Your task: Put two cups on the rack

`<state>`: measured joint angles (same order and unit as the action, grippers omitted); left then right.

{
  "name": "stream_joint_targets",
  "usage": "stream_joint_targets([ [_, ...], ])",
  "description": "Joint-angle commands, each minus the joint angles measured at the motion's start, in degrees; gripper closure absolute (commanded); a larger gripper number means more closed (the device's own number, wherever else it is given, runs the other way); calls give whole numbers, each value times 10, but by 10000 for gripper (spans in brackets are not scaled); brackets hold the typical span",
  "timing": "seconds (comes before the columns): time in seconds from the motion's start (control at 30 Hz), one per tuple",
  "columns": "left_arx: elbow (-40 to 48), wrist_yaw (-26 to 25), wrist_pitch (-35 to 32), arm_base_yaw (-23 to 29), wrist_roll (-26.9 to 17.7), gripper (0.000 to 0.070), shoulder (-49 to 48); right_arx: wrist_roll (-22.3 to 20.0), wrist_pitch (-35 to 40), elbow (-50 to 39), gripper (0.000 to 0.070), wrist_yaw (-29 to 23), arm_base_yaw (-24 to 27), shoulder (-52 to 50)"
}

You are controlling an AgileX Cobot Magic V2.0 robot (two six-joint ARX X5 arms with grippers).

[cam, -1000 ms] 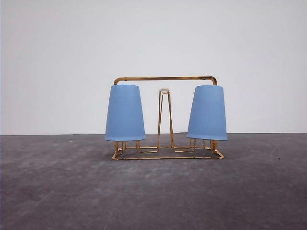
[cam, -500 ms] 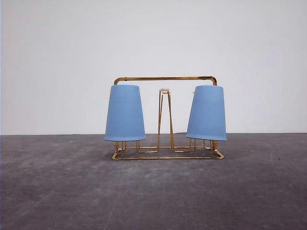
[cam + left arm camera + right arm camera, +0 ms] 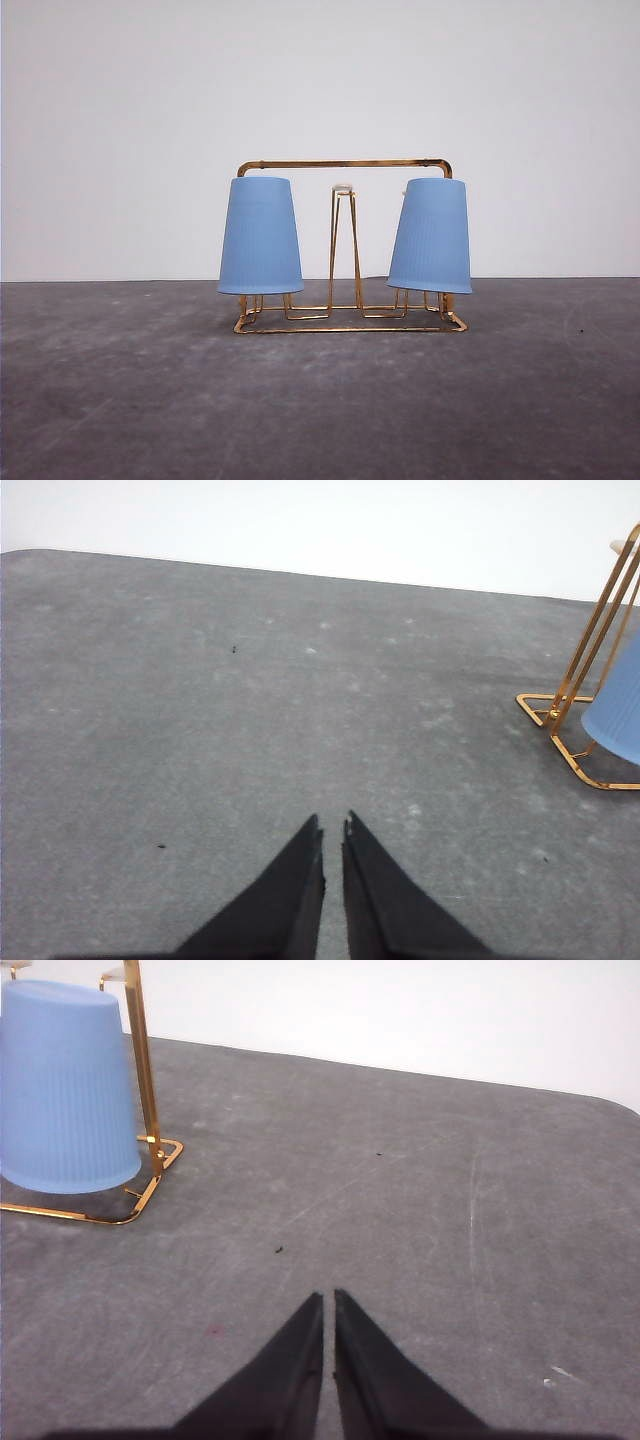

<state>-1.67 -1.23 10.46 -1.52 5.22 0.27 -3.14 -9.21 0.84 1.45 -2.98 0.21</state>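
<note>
Two blue cups, left cup point(image 3: 260, 236) and right cup point(image 3: 431, 236), hang upside down on the gold rack point(image 3: 345, 166)
Left gripper point(image 3: 332, 825) and right gripper point(image 3: 328, 1297) sit closed, empty, apart; the slightly tilted right cup could slip if the table point(image 3: 320, 400) is jolted

left cup point(image 3: 260, 236): inverted on rack point(image 3: 345, 164) | right cup point(image 3: 431, 236): inverted, slightly tilted, on rack

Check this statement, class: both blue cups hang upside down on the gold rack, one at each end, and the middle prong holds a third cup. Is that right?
Not quite. The middle prong is bare; the front view shows its pale tip with no cup on it. The rest stands: the left cup and the right cup hang upside down at the two ends of the gold rack.
</note>
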Motion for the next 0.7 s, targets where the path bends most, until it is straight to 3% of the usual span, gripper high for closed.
stream_joint_targets([
  [0.0,9,2,2,0,1,684,-1,1,6,-1,683,0,-1,0],
  [0.67,9,2,2,0,1,684,-1,1,6,-1,683,0,-1,0],
])
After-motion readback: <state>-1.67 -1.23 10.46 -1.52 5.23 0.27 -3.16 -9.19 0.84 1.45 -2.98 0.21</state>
